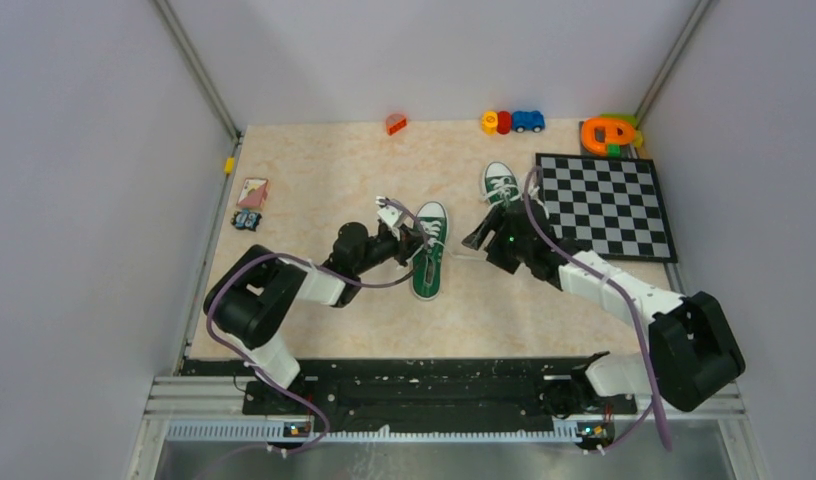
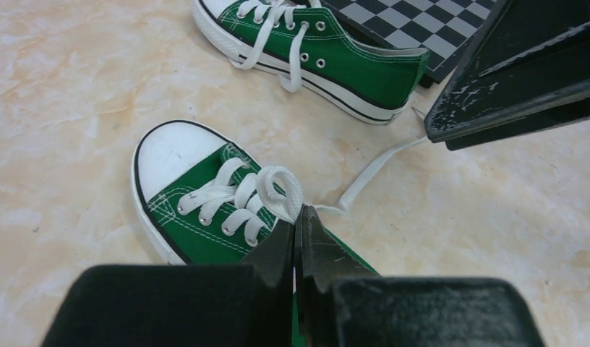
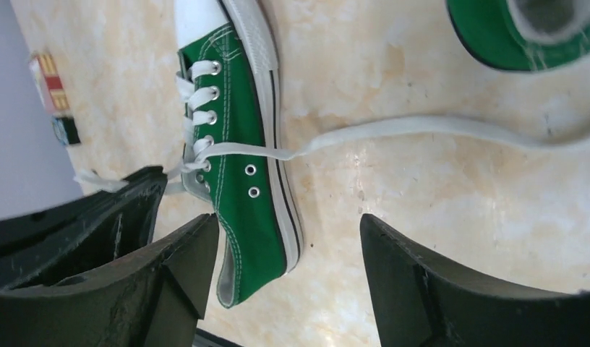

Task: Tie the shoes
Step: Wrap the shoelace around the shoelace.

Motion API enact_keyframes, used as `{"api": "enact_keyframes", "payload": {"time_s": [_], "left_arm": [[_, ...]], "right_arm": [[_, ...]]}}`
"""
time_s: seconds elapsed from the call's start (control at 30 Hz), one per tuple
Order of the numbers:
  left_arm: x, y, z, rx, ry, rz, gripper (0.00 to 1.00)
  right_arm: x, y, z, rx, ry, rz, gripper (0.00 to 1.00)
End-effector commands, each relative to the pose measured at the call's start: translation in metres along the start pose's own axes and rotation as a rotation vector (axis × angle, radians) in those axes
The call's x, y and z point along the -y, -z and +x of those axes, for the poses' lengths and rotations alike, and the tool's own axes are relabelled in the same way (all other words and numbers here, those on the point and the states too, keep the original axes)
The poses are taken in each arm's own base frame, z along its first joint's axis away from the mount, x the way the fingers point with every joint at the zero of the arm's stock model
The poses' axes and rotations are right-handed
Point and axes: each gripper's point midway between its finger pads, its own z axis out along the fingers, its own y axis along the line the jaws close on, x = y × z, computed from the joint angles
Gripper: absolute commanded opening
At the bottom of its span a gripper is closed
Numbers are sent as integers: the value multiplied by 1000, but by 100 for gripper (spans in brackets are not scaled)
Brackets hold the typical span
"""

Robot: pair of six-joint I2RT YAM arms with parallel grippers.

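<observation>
Left gripper (image 2: pixel 298 217) pinched shut on the lace loop (image 2: pixel 286 176) of the near shoe (image 2: pixel 198 238); right gripper (image 3: pixel 285 220) gapes wide, holding nothing

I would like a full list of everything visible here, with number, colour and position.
shoes: two, green and white, table middle
checkerboard: one, black and white, right side
small toys: three, yellow, red, blue, far edge
block: one, red-orange, far edge
ring toy: one, orange and green, far right corner
card: one, red and pale, left edge
table: one, beige
left gripper: one, black, shut on lace of nearer shoe
right gripper: one, black, open, beside nearer shoe
</observation>
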Motion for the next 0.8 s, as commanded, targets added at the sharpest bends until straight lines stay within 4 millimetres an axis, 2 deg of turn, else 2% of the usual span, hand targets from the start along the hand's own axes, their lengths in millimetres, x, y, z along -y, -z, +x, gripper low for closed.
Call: {"api": "enact_keyframes", "payload": {"time_s": [0.0,0.17,0.3,0.47,0.77], "left_arm": [[17,1,-24,99,-23,85,0],[16,3,-29,108,-36,72,0],[16,4,-32,110,-39,68,0],[15,5,-33,110,-20,59,0],[10,6,-30,80,-51,24,0]], "right_arm": [[-13,8,-14,122,-368,-22,73],[-9,-5,7,105,-674,-28,67],[-7,-17,16,113,-838,-34,59],[-2,-39,24,93,-923,23,56],[20,-71,13,163,-957,72,52]]}}
